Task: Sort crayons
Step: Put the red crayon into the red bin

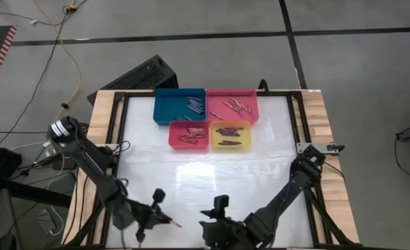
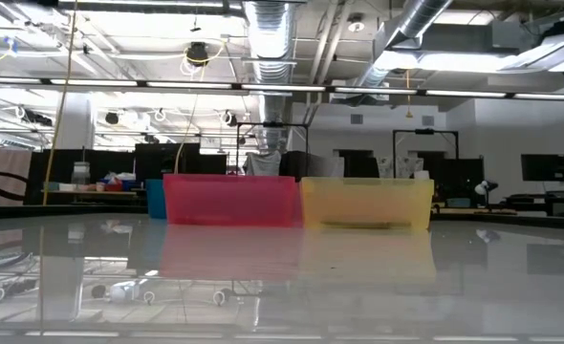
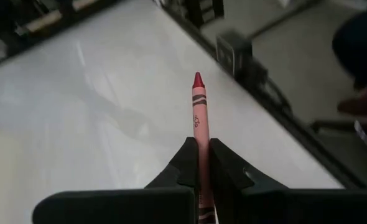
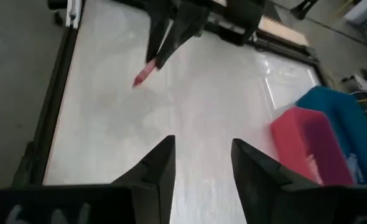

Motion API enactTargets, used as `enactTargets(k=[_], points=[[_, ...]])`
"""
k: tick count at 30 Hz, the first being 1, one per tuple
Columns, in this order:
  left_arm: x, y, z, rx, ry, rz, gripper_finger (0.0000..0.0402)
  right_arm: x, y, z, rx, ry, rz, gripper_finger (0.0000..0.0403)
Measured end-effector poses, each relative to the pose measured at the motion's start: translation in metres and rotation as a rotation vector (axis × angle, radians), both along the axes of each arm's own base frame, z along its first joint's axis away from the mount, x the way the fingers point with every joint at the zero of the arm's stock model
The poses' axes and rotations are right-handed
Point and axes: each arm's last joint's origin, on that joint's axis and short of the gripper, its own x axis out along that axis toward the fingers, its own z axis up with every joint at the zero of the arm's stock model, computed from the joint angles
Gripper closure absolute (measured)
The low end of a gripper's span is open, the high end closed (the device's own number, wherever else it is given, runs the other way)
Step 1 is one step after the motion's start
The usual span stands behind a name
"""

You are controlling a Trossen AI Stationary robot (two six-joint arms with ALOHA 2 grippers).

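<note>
Left gripper [image 1: 162, 219] at near table edge, left of centre: fingers [image 3: 186, 165] clamped on red crayon [image 3: 198, 134], tip pointing out past them over white table [image 1: 205, 180]. Right gripper [image 1: 206, 226] just beside it at near edge, jaws apart, holding nothing. Farther back, four trays in cluster: red tray [image 1: 187, 135] and yellow tray [image 1: 231, 136] in front, blue tray [image 1: 179, 106] and pink tray [image 1: 231, 105] behind, each holding sorted crayons [image 1: 195, 105].

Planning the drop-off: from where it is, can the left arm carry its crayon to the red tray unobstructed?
Probably yes. The left pincer is shut on the red crayon at the near edge, and only bare table lies between it and the red tray.
</note>
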Motion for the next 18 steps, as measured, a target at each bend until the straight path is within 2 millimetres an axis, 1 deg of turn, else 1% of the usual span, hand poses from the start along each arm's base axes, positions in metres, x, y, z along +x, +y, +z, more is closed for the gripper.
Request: enactTargets(k=[3, 5, 7, 10, 12, 15, 18], points=[[-0.012, 0.016, 0.016, -0.081, -0.086, 0.002, 0.0396, -0.006, 0.0, 0.005, -0.028, -0.023, -0.014, 0.0253], [-0.02, 0.025, 0.026, -0.147, -0.173, -0.007, 0.0392, -0.005, -0.002, 0.006, -0.046, -0.028, -0.028, 0.0257], [-0.028, 0.035, 0.033, -0.195, -0.263, -0.018, 0.0391, -0.005, -0.006, 0.003, -0.087, -0.024, -0.057, 0.0261], [-0.038, 0.049, 0.039, -0.245, -0.377, -0.027, 0.039, 0.0, -0.016, -0.005, -0.164, -0.028, -0.116, 0.0266], [-0.044, 0.056, 0.043, -0.277, -0.435, -0.028, 0.039, 0.006, -0.023, -0.008, -0.183, -0.035, -0.145, 0.0268], [-0.05, 0.064, 0.044, -0.275, -0.466, -0.029, 0.0389, 0.017, -0.036, -0.011, -0.193, -0.026, -0.179, 0.0268], [-0.054, 0.069, 0.049, -0.278, -0.504, -0.015, 0.0389, 0.033, -0.055, -0.011, -0.183, -0.01, -0.197, 0.0268]])
